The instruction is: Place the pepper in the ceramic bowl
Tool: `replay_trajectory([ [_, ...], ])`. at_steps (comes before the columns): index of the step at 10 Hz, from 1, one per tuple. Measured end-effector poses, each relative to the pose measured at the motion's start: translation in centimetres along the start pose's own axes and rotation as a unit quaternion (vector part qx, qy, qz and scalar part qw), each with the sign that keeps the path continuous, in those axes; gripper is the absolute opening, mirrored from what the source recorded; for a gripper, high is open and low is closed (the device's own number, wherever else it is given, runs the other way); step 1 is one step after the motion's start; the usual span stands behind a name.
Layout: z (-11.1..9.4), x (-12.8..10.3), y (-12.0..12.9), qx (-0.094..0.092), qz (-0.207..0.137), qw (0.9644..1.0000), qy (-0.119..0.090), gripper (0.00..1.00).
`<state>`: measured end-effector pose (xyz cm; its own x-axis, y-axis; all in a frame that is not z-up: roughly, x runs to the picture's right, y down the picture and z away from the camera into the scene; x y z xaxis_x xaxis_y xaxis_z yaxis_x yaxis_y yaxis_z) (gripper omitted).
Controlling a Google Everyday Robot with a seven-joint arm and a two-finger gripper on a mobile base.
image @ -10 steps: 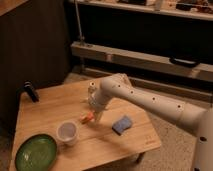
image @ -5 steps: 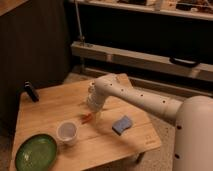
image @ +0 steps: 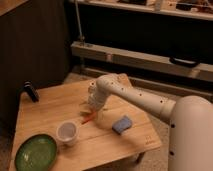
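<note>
The pepper (image: pixel 88 118) is a small slender orange-red piece lying on the wooden table (image: pixel 50 110) near its middle. My gripper (image: pixel 92 109) hangs from the white arm directly above it, not yet touching it. The ceramic bowl (image: pixel 35 152) is wide, shallow and green, and sits at the table's front left corner, well to the left of and nearer than the gripper. Nothing shows inside the bowl.
A small white cup (image: pixel 67 132) stands between the pepper and the bowl. A blue sponge (image: pixel 121 124) lies to the right of the gripper. A dark object (image: pixel 31 91) stands at the table's back left. Metal shelving runs behind the table.
The arm has shifted slightly and the gripper has come lower toward the pepper. The pepper, cup, bowl and sponge stay where they were.
</note>
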<state>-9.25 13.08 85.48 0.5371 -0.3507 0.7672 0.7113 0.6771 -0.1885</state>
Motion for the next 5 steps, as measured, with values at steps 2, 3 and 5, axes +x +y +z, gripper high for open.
replay_trajectory([
  [2, 0.57, 0.13, -0.12, -0.013, -0.018, 0.9997, 0.0, 0.8],
  [3, 0.82, 0.18, -0.1, -0.02, -0.024, 0.9995, 0.001, 0.8],
  [5, 1.2, 0.34, 0.08, -0.032, -0.031, 0.999, 0.006, 0.8],
])
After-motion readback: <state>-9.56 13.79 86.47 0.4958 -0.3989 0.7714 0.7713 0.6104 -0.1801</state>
